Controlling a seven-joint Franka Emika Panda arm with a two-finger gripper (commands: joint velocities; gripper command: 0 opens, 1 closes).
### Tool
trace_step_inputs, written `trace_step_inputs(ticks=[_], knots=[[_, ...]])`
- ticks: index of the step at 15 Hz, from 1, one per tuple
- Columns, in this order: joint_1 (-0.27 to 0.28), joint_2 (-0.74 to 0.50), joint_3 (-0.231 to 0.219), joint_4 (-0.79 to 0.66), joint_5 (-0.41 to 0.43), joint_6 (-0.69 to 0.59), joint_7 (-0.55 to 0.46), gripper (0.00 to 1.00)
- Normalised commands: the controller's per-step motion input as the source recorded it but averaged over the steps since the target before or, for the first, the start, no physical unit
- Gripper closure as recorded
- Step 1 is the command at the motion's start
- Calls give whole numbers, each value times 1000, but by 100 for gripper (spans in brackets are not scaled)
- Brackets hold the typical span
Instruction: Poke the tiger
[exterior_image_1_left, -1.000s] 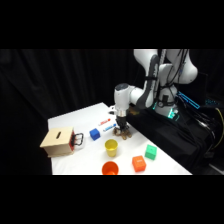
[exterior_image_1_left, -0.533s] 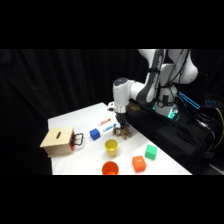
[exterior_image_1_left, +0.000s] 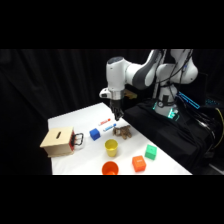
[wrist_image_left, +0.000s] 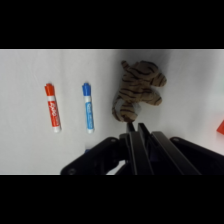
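Just past the tips of the fingers (wrist_image_left: 134, 131) lies the tiger (wrist_image_left: 136, 89), a small striped soft toy flat on the white table (wrist_image_left: 190, 80). In the wrist view the two fingers are close together with a small gap, and they hold nothing. From the side, the gripper (exterior_image_1_left: 117, 117) hangs a little above the tiger (exterior_image_1_left: 122, 132) and does not touch it.

Off to one side of the fingers lie two markers side by side, the blue marker (wrist_image_left: 88, 107) nearer to the tiger and the red marker (wrist_image_left: 52, 107) farther out.

On the near side of the tiger stands a yellow cup (exterior_image_1_left: 111, 147). Farther away are a blue block (exterior_image_1_left: 94, 134), a green block (exterior_image_1_left: 150, 152), an orange block (exterior_image_1_left: 138, 163), an orange cup (exterior_image_1_left: 110, 169) and a cardboard box (exterior_image_1_left: 58, 142).
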Motion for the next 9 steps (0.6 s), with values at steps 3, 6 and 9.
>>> trace_step_inputs(ticks=[3,6,9], knots=[[-48,-271,109,152,-39,-402,83,38],[-39,-163,107,184,-4,-327,88,15],[-27,-75,99,205,8,-257,99,0]])
